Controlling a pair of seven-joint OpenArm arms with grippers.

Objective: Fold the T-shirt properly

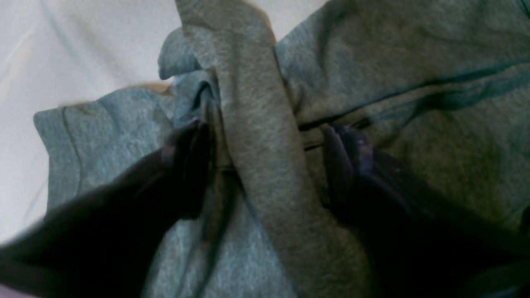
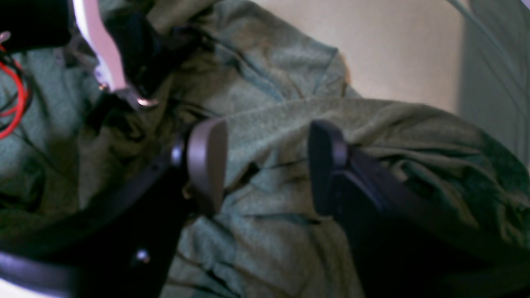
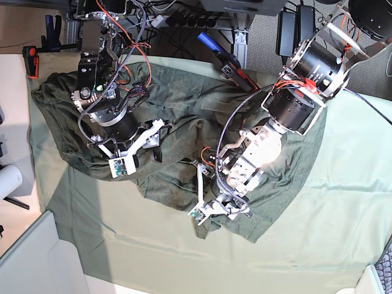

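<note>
T-shirt (image 3: pixel 184 110) folds sit between the parted jaws of both lowered grippers, left (image 1: pixel 265 165) and right (image 2: pixel 267 165).

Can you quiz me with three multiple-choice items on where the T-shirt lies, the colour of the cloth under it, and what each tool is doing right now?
1. Where does the T-shirt lie?
A. Bunched across the far and left part of the table cloth
B. Folded flat at the near right corner
C. Hanging off the floor-side edge

2. What colour is the table cloth?
A. Bright red
B. Pale mint green
C. Black

3. How do the tools stand?
A. Both lifted clear of the fabric
B. Left tool and right tool each straddle a raised fold of the shirt
C. Only one touches the shirt

Answers: A, the base view shows the shirt crumpled from the upper left toward the middle. B, bare cloth near and to the right is pale green. B, each wrist view shows a ridge of fabric between the fingers.
</note>
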